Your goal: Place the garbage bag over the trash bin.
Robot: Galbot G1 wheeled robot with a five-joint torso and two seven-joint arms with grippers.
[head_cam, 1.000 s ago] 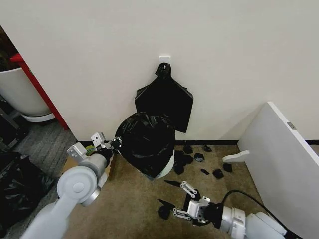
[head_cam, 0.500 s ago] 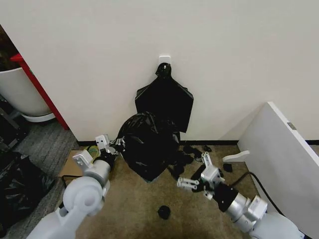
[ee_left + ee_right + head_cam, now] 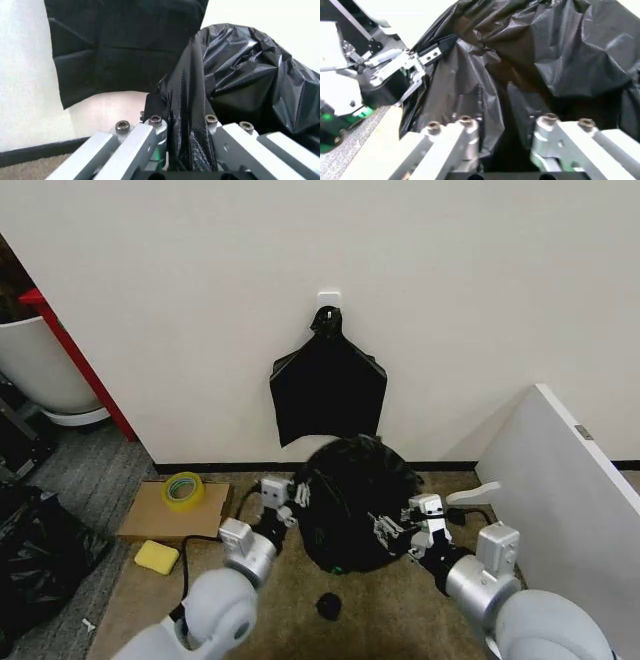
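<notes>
The glossy black garbage bag point(image 3: 350, 498) billows in a mound on the floor by the wall. The trash bin is hidden under it. My left gripper point(image 3: 287, 493) is at the bag's left side, shut on a bunched fold of plastic that runs between its fingers point(image 3: 150, 129) in the left wrist view. At the bag's right side, my right gripper point(image 3: 403, 526) is still closing on the plastic. The right wrist view looks across the bag point(image 3: 555, 48) to the left gripper point(image 3: 415, 63) on the far side.
A flat bundle of black bags point(image 3: 328, 395) hangs on the wall above. A tape roll point(image 3: 183, 490), cardboard point(image 3: 150, 518) and a yellow sponge point(image 3: 157, 556) lie to the left. A black scrap point(image 3: 328, 606) lies in front. A white panel point(image 3: 570, 500) leans at right.
The bag has moved right and down from under the hanging bundle. My left gripper came with it. My right gripper moved over and is closing on the bag's right side.
</notes>
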